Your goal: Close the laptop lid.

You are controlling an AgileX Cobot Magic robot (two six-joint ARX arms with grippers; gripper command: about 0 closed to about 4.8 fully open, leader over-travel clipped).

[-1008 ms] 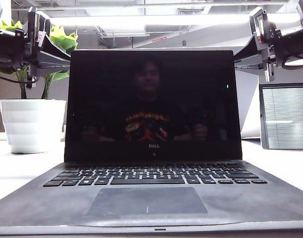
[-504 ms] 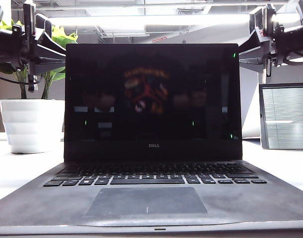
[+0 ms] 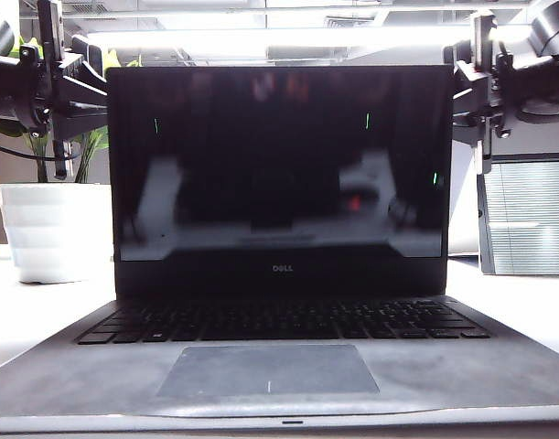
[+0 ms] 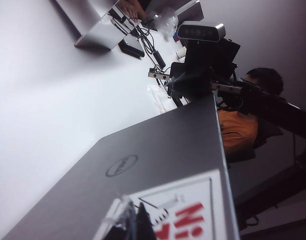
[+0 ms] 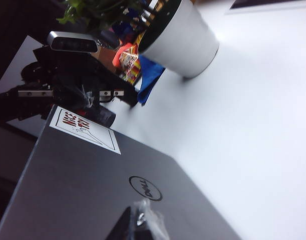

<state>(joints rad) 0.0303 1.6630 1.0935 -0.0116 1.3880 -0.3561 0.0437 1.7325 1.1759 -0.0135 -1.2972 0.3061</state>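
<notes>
Nearest me I've got the dusty grey laptop deck (image 3: pixel 87 375) with its black keyboard and trackpad, filling the near edge of the white table (image 3: pixel 23 315). Rising from its far edge, dead centre, is the laptop lid (image 3: pixel 279 174), the wide thin panel with the black glossy screen facing me. It stands roughly upright, maybe tipped a touch my way, so I'd call the close barely begun: almost the whole swing down onto the keyboard is left.

Behind the lid's top left corner sits my left gripper (image 3: pixel 73 87), arm reaching in level from the left. From its wrist camera, the left gripper (image 4: pixel 130 222) has its tips right at the silver back, by the white red-lettered sticker (image 4: pixel 185 210); the fingers are pinched shut.

Mirrored at the top right corner is my right gripper (image 3: pixel 476 82). Its wrist camera puts the right gripper (image 5: pixel 140 222) against the silver back near the round logo (image 5: pixel 145 188); again, it's shut.

Farther off: a white ribbed plant pot (image 3: pixel 55 229) left, a grey panel with horizontal blinds (image 3: pixel 528 215) right.
</notes>
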